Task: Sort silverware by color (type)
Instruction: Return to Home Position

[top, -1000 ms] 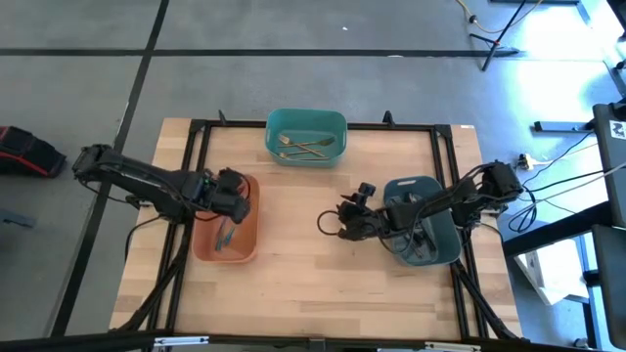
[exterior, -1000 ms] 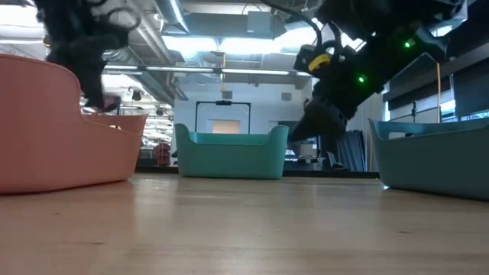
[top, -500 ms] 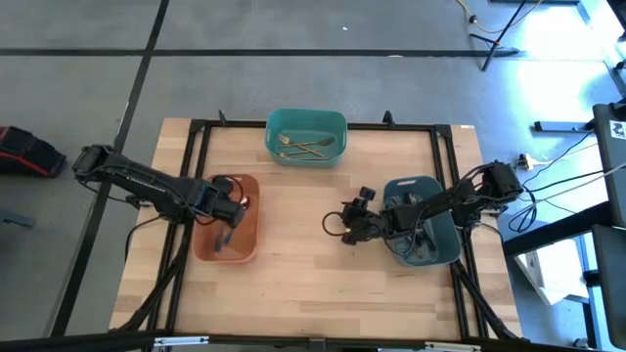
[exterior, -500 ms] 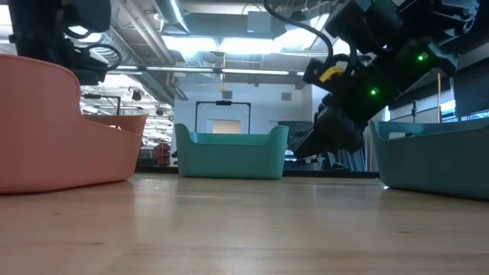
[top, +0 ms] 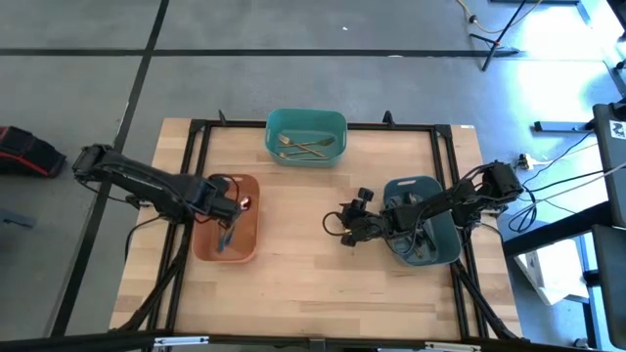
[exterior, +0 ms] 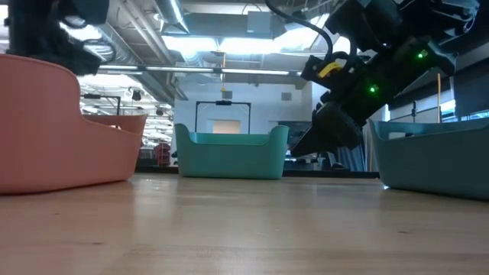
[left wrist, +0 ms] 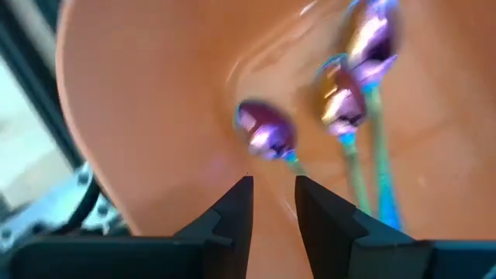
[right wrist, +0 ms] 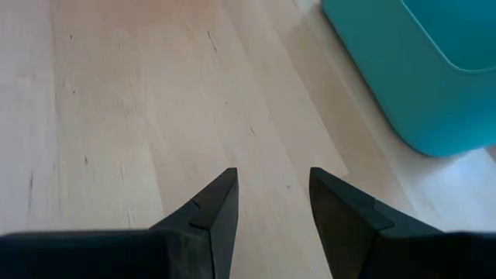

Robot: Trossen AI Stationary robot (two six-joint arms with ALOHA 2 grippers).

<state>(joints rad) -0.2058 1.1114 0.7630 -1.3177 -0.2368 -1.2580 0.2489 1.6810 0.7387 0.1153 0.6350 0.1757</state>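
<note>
Grey concrete floor, crossed by dark lines, lies around the pale wooden table, which carries a black frame; the low view looks past it to a hall under bright ceiling lights. Three bins stand on the wood: a grey-blue bin on the right, an orange bin on the left and a teal bin at the far edge. Compared with a second ago the left arm has drawn back a little. The left gripper hangs over the orange bin, its fingers a narrow gap apart with nothing between them. The right gripper is above bare wood, parted wider and empty. Gold pieces lie in the teal bin, while purple spoons rest on the orange bin's floor.
</note>
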